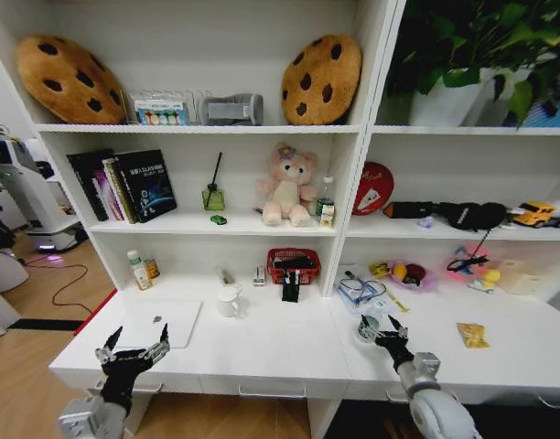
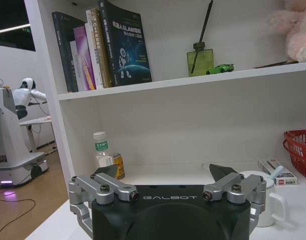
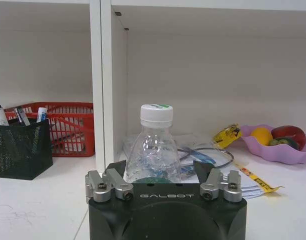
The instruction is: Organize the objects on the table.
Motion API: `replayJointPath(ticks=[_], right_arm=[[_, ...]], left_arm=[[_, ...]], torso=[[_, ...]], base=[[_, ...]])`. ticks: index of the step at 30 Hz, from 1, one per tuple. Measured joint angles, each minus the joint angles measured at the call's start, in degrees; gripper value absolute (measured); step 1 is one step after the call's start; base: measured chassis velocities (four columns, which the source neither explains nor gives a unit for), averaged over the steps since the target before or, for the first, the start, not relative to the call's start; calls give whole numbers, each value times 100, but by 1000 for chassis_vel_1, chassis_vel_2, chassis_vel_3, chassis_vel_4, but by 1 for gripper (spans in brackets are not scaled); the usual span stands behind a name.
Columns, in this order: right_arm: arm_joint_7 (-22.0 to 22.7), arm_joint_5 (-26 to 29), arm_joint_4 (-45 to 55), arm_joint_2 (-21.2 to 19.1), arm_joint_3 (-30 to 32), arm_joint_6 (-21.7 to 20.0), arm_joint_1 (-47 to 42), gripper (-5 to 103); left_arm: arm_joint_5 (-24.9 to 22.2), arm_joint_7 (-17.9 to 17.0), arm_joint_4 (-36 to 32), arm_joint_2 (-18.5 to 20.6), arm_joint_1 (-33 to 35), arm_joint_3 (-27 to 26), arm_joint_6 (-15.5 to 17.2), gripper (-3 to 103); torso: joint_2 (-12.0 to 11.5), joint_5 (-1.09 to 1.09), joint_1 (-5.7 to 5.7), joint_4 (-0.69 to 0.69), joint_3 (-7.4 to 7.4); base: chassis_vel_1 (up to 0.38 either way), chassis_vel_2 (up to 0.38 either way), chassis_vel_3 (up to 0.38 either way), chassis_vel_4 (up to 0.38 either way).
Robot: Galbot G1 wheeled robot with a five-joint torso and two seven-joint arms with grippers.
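The worktop (image 1: pixel 280 352) is white, like the shelving (image 1: pixel 349 137) above it. A silver laptop (image 1: pixel 161 322) lies on it, with a yellow wrapper (image 1: pixel 472 335) far off. The basket (image 1: pixel 294 264) is red mesh; the pen holder (image 3: pixel 22 148) is black mesh. A clear bottle (image 3: pixel 154 148) has a white cap with a green mark. The bear (image 1: pixel 286 187) is pink. Two cushions (image 1: pixel 321 80) are tan with dark brown spots. Both grippers are black with grey metal links: left gripper (image 1: pixel 134 347), right gripper (image 1: pixel 388 334).
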Motion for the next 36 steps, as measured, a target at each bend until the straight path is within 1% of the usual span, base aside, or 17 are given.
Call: replayJointPath(ticks=[2, 3, 6, 9, 11, 12, 13, 14, 16, 24, 26, 30, 31, 32, 33, 35, 36], right_arm=[[-64, -24, 25, 67, -4, 37, -45, 65], [-64, -24, 25, 67, -4, 37, -45, 65], [-162, -70, 55, 128, -2, 94, -103, 48], [-228, -115, 70, 160, 12, 131, -144, 44], [-251, -140, 97, 199, 31, 159, -197, 35], [-251, -140, 97, 199, 31, 159, -197, 35], [-257, -153, 115, 219, 45, 178, -231, 29], [-257, -153, 115, 219, 45, 178, -231, 29], [-264, -163, 167, 259, 70, 196, -290, 23], [-310, -162, 724, 447, 254, 264, -688, 21], [-342, -362, 1015, 556, 369, 426, -943, 21], [-328, -432, 1428, 668, 495, 514, -1297, 21], [-280, -505, 1580, 748, 507, 592, -1474, 21], [-265, -837, 1706, 899, 481, 900, -1776, 21], [-265, -837, 1706, 899, 481, 900, -1776, 21], [-624, -1331, 1712, 1127, 409, 1658, -2176, 21], [-1006, -1587, 1637, 1256, 351, 2318, -2413, 21]], left_arm=[[0, 0, 0, 0, 0, 0, 0, 100], [0, 0, 0, 0, 0, 0, 0, 100], [0, 0, 0, 0, 0, 0, 0, 100], [0, 0, 0, 0, 0, 0, 0, 100], [0, 0, 0, 0, 0, 0, 0, 100], [0, 0, 0, 0, 0, 0, 0, 100], [0, 0, 0, 0, 0, 0, 0, 100], [0, 0, 0, 0, 0, 0, 0, 100], [0, 0, 0, 0, 0, 0, 0, 100], [0, 0, 0, 0, 0, 0, 0, 100], [0, 0, 0, 0, 0, 0, 0, 100], [0, 0, 0, 0, 0, 0, 0, 100], [0, 0, 0, 0, 0, 0, 0, 100], [0, 0, 0, 0, 0, 0, 0, 100], [0, 0, 0, 0, 0, 0, 0, 100], [0, 0, 0, 0, 0, 0, 0, 100], [0, 1, 0, 0, 0, 0, 0, 100]], torso=[[0, 0, 0, -1, 0], [0, 0, 0, -1, 0], [0, 0, 0, 0, 0], [0, 0, 0, 0, 0], [0, 0, 0, 0, 0], [0, 0, 0, 0, 0], [0, 0, 0, 0, 0], [0, 0, 0, 0, 0], [0, 0, 0, 0, 0], [0, 0, 0, 0, 0], [0, 0, 0, 0, 0], [0, -1, 0, 1, -1], [0, -3, 0, 1, -1], [1, -1, 0, 0, -1], [1, -1, 0, 0, -1], [1, -1, 0, -2, -1], [1, 0, 0, 0, -1]], base=[[0, 0, 0, 0], [0, 0, 0, 0], [0, 0, 0, 0], [0, 0, 0, 0], [0, 0, 0, 0], [0, 0, 0, 0], [0, 0, 0, 0], [0, 0, 0, 0], [0, 0, 0, 0], [0, 0, 0, 0], [0, 0, 0, 0], [0, 0, 0, 0], [0, 0, 0, 0], [0, 0, 0, 0], [0, 0, 0, 0], [0, 0, 0, 0], [0, 0, 0, 0]])
